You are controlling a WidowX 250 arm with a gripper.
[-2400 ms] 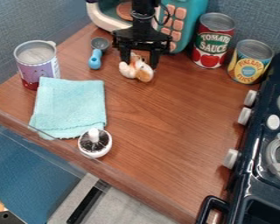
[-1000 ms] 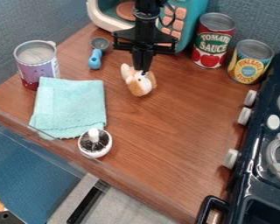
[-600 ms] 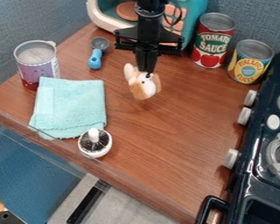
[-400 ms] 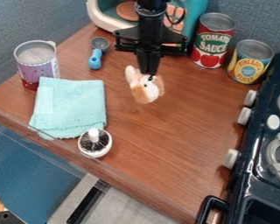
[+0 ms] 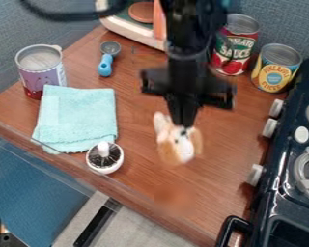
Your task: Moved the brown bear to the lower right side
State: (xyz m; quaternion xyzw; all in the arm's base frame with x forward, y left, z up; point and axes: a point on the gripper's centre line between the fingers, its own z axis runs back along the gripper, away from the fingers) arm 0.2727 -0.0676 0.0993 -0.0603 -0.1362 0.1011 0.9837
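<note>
Wood-grain counter (image 5: 134, 176) meets the glossy black stove (image 5: 279, 193). Left of that stove, the gripper (image 5: 184, 124) pinches the fuzzy brown-and-white bear (image 5: 177, 145) beneath its tips. Farther left, a round white-rimmed toy mushroom sits by the counter's front edge, touching crinkled aqua cloth (image 5: 79, 116); two ribbed-lidded cans (image 5: 276, 67) stand behind the stove's left side.

Pincer (image 5: 183, 126) and bear (image 5: 181, 145) are blurred mid-frame. The arm (image 5: 186, 50) partly hides the microwave (image 5: 133, 32), cut off at top; the stove (image 5: 283, 195) is cut off right.
</note>
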